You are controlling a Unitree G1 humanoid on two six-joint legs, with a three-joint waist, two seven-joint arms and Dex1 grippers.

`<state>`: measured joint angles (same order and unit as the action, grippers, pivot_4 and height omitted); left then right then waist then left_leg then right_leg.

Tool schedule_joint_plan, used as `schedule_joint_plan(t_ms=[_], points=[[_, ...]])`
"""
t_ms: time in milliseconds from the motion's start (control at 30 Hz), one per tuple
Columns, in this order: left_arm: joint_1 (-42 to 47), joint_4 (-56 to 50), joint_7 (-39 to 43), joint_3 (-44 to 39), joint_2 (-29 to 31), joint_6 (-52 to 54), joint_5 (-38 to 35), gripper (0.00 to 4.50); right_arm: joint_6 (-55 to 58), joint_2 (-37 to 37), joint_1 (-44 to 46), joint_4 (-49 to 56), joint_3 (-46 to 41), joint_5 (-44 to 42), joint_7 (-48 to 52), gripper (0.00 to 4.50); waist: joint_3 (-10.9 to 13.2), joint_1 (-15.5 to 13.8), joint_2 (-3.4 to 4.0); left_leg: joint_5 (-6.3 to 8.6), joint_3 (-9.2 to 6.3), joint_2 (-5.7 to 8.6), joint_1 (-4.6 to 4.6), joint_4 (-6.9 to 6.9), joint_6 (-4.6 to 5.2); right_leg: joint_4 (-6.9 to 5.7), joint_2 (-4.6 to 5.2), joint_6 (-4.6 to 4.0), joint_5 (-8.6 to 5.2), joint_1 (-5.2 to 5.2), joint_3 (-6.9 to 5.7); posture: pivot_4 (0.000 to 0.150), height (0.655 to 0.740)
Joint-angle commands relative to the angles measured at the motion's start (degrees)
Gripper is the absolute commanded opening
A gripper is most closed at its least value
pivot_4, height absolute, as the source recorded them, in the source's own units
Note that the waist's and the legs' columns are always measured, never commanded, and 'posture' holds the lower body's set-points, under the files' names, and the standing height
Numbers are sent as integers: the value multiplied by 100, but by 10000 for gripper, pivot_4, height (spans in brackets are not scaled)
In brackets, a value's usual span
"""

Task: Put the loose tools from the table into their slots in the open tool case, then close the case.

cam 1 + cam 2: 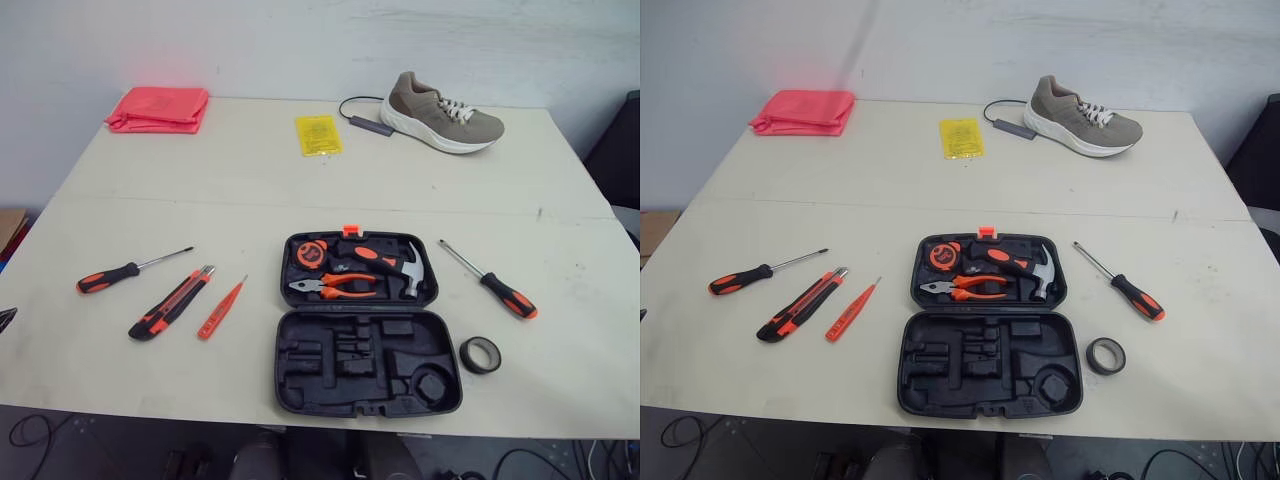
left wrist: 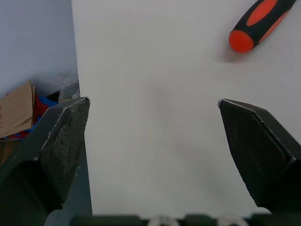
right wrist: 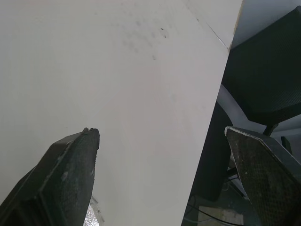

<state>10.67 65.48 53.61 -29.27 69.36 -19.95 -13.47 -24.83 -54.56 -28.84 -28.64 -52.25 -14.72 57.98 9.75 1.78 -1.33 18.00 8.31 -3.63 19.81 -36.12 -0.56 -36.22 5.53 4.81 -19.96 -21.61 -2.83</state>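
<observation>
Right, the left gripper (image 2: 153,117) is hovering over the left edge of the pale table (image 1: 250,190). Its two black fingers are spread wide and gripping nothing, and the handle of the left orange-and-black screwdriver (image 2: 256,21) is lying just ahead of it. The right gripper (image 3: 162,136) is hanging above the table's right edge, equally wide and carrying nothing, with a black chair (image 3: 263,70) standing beside that edge.

By the front edge the black plastic tool case (image 1: 300,385) is lying open. Its near half is showing moulded slots, and its far half is carrying orange-handled pliers (image 1: 335,288), a black-and-orange claw hammer (image 1: 395,265) and an orange tape measure (image 1: 313,253). Just right of the case a roll of black tape (image 1: 480,354) is lying flat, and beyond it the right orange-and-black screwdriver (image 1: 497,286) is lying aslant.

Left of the case, an orange tester pen (image 1: 220,309), an orange-and-black utility knife (image 1: 170,302) and the left orange-and-black screwdriver are lying side by side, apart from one another.

Along the back edge a folded pink cloth (image 1: 158,108), a yellow packet (image 1: 318,134) and a beige sneaker (image 1: 443,112) are sitting, with a black cable (image 1: 368,123) trailing by the sneaker's heel.
</observation>
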Motion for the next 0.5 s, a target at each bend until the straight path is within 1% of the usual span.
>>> schedule_joint_plan(t_ms=[33,133,500], points=[[103,-126,84,-170,-13,-4,-214,44575,-54,-170,72,-64,-71,-120,-21,45000,0,0,0,0,0,0,0,0,0,0,0,0,0,0,0,1500,7400],[253,-135,367,-238,-107,142,-414,44575,-78,-197,186,-96,1,-113,-23,45000,-1,0,0,0,9,0,-7,-2,-1,-7,1,0,0,1,4,1500,7400],[221,-272,432,-178,-223,41,-367,44575,-90,-218,338,-96,149,-72,-17,45000,-3,2,-5,0,14,-4,-12,-6,-9,-15,-2,-1,-1,2,6,1500,7400]])
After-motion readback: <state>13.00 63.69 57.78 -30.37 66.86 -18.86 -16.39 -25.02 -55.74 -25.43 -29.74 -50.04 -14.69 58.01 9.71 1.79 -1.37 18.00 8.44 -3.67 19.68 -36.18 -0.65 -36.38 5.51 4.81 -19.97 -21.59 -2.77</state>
